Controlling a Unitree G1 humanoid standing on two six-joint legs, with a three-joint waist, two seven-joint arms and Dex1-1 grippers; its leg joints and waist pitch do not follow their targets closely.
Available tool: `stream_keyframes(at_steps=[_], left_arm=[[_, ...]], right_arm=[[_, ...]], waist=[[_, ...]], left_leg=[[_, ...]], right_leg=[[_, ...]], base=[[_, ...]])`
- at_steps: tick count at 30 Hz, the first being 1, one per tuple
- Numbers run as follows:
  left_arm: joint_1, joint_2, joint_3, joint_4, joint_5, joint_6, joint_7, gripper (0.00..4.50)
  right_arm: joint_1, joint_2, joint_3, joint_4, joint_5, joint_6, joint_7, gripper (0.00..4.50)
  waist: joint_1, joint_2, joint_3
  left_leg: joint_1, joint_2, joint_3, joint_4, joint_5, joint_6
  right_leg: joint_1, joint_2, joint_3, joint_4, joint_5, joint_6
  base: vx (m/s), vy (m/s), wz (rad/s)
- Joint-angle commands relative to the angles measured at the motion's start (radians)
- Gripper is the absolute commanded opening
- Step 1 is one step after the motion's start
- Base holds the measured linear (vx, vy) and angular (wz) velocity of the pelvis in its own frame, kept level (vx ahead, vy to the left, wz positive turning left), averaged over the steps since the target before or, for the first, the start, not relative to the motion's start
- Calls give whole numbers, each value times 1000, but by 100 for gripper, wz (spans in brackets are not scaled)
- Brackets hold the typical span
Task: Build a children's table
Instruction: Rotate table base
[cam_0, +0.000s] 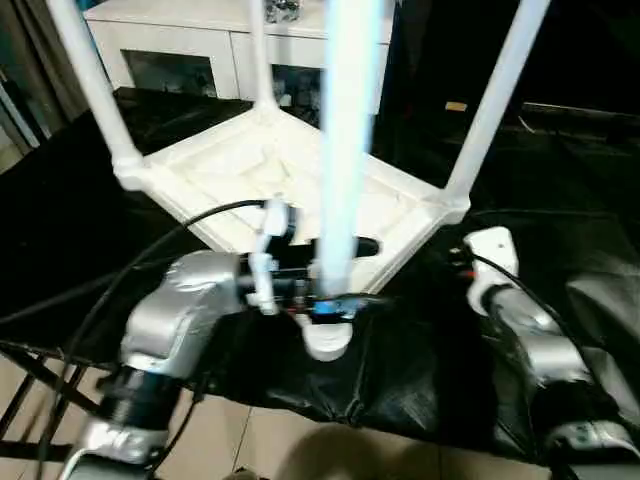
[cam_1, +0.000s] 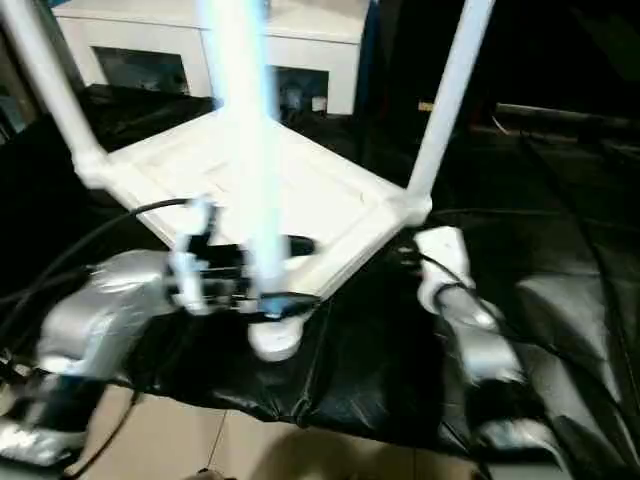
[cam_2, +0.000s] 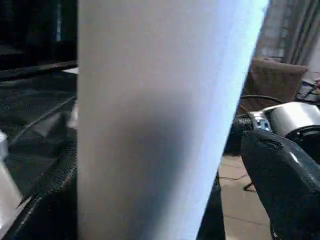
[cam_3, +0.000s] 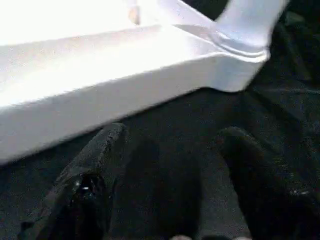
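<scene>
The white tabletop (cam_0: 250, 160) of the children's table lies upside down on black cloth, ribbed underside up. A white leg (cam_0: 345, 150) rises from its near corner socket (cam_0: 325, 340). My left gripper (cam_0: 335, 275) stands open around this leg just above the socket; in the left wrist view one finger (cam_2: 280, 185) stays a little apart from the leg (cam_2: 150, 120). Three more legs stand upright in the other corners, at left (cam_0: 90, 80), back (cam_0: 262, 50) and right (cam_0: 495, 100). My right gripper (cam_3: 172, 132) is open and empty over the cloth, beside the tabletop's right corner (cam_3: 240, 60).
A white glass-doored cabinet (cam_0: 200, 40) stands behind the table. The black cloth (cam_0: 420, 370) covers the work surface and hangs over its near edge above a tiled floor (cam_0: 260, 440). Black cables run along both forearms.
</scene>
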Motion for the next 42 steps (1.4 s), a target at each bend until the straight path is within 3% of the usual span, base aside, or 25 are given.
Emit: stream_keyframes(at_steps=[1, 4, 5, 6, 10, 14, 15, 19, 20, 24, 25, 26, 32, 35, 40, 42], left_arm=[[-15, -22, -54, 5, 18, -15, -9, 449], [-28, -86, -97, 44, 64, -71, 24, 449], [-37, -113, -112, 67, 81, -99, 39, 449], [-43, -130, -122, 83, 91, -116, 48, 449], [-90, -211, -129, 174, 115, -150, 111, 449], [-116, -250, -124, 235, 149, -202, 155, 449], [-131, -270, -115, 281, 171, -247, 185, 449], [-163, -295, -105, 358, 201, -297, 228, 449], [-183, -313, -107, 407, 225, -336, 262, 449], [-212, -342, -97, 467, 236, -355, 304, 449], [-236, -365, -74, 523, 252, -422, 362, 449], [-251, -364, -67, 547, 261, -442, 381, 449], [-278, -272, -44, 556, 206, -383, 194, 449], [-237, -156, -68, 495, 195, -310, 47, 449], [-204, -30, -132, 484, 242, -295, -77, 449], [-203, 31, -155, 548, 318, -350, -81, 449]], right_arm=[[-33, 17, 16, 35, -11, -15, 4, 332], [-70, 45, 23, 92, -6, -36, 8, 332], [-80, 54, 26, 111, -9, -42, 7, 332], [-87, 59, 29, 123, -12, -47, 6, 332], [-102, 84, 28, 167, -13, -65, 9, 332], [-113, 92, 29, 200, -19, -81, 2, 332], [-119, 94, 27, 215, -20, -89, -1, 332], [-121, 108, 23, 217, 9, -114, 71, 332], [-125, 110, 24, 232, 1, -125, 58, 332], [-126, 119, 13, 243, 20, -156, 92, 332], [-128, 116, 13, 250, 11, -158, 73, 332], [-130, 110, 10, 254, 7, -158, 62, 332], [-112, 36, -20, 224, 21, -158, 98, 332], [-61, -49, -15, 136, 26, -146, 204, 332], [19, -142, 6, -4, 33, -100, 334, 332], [88, -216, 7, -122, 54, -58, 418, 332]], waist=[[3, 4, -68], [2, 2, -68], [4, 12, -68], [0, 6, -67], [1, 1, -68], [-7, 0, -70], [-6, 5, -70], [-9, 2, -71], [-10, 8, -71], [-8, 8, -72], [-8, 14, -71], [-11, 12, -71], [-1, 12, -72], [13, 15, -71], [22, 16, -68], [30, 14, -65]], left_leg=[[9, 44, -22, -63, -196, 27], [9, 45, -20, -62, -196, 31], [11, 45, -23, -63, -205, 28], [10, 45, -22, -63, -219, 27], [8, 43, -22, -62, -229, 29], [4, 44, -23, -60, -207, 50], [3, 44, -24, -59, -206, 53], [1, 43, -24, -58, -211, 72], [1, 43, -25, -58, -201, 79], [2, 45, -25, -56, -210, 84], [1, 45, -26, -56, -206, 90], [3, 42, -23, -55, -209, 92], [1, 42, -19, -51, -182, 116], [1, 47, -18, -49, -161, 133], [8, 51, -18, -54, -186, 118], [10, 52, -18, -56, -204, 106]], right_leg=[[54, -53, 45, -70, -157, -239], [57, -53, 45, -68, -134, -250], [58, -54, 44, -68, -138, -252], [58, -53, 44, -71, -146, -252], [60, -56, 44, -75, -173, -246], [63, -56, 42, -74, -138, -258], [64, -57, 42, -73, -133, -262], [68, -58, 41, -73, -133, -264], [66, -58, 40, -74, -122, -270], [67, -59, 38, -73, -122, -281], [66, -59, 38, -74, -118, -283], [64, -55, 38, -77, -118, -281], [66, -60, 36, -73, -142, -290], [65, -58, 35, -68, -150, -281], [55, -55, 38, -73, -207, -254], [51, -54, 39, -78, -234, -240]], base=[[0, 0, 0], [0, 0, 0], [0, 0, 0], [0, 0, 0], [0, 0, 0], [0, 0, 0], [0, 0, 0], [0, 0, 0], [0, 0, 0], [0, 0, 0], [0, 0, 0], [0, 0, 0], [0, 0, 0], [0, 0, 0], [0, 0, 0], [0, 0, 0]])
